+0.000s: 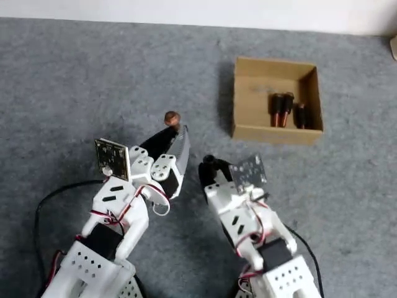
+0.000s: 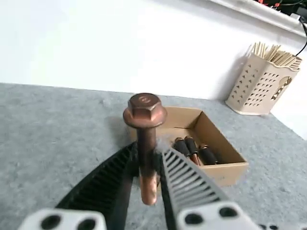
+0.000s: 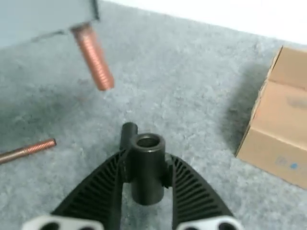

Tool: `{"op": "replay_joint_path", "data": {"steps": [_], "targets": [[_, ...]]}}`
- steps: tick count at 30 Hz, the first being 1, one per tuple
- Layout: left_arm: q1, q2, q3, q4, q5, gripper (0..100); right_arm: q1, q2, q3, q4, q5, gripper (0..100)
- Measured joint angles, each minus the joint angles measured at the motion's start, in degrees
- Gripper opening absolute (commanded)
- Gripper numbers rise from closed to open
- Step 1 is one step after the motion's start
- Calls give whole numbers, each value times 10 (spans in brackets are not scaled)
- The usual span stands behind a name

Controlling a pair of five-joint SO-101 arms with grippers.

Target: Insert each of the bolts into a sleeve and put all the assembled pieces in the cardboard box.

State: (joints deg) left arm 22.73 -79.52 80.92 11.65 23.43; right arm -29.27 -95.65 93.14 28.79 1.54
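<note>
Mid-frame in the high view, left of the cardboard box (image 1: 276,133), the left gripper (image 2: 148,154) pinches the bolt (image 2: 145,117) head-up and the right gripper (image 3: 146,159) clasps the sleeve (image 3: 146,179); if misaligned, the bolt tip may strike the sleeve's rim and slip.

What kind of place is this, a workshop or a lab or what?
Probably a small robotics lab bench, not a factory: two desktop arms on a grey carpeted table, a cardboard box holding assembled bolts, and a plain white wall behind.

Upright copper bolt (image 2: 146,143), black sleeve (image 3: 146,168)
</note>
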Motion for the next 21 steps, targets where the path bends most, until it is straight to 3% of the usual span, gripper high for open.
{"op": "replay_joint_path", "data": {"steps": [4,10,21], "targets": [[11,-4,0,-4,0,5,-20,-70,25,47,0,5],[64,-4,0,15,0,5,-65,-76,25,53,77,5],[67,-4,0,56,0,5,-68,-88,24,53,94,5]]}}
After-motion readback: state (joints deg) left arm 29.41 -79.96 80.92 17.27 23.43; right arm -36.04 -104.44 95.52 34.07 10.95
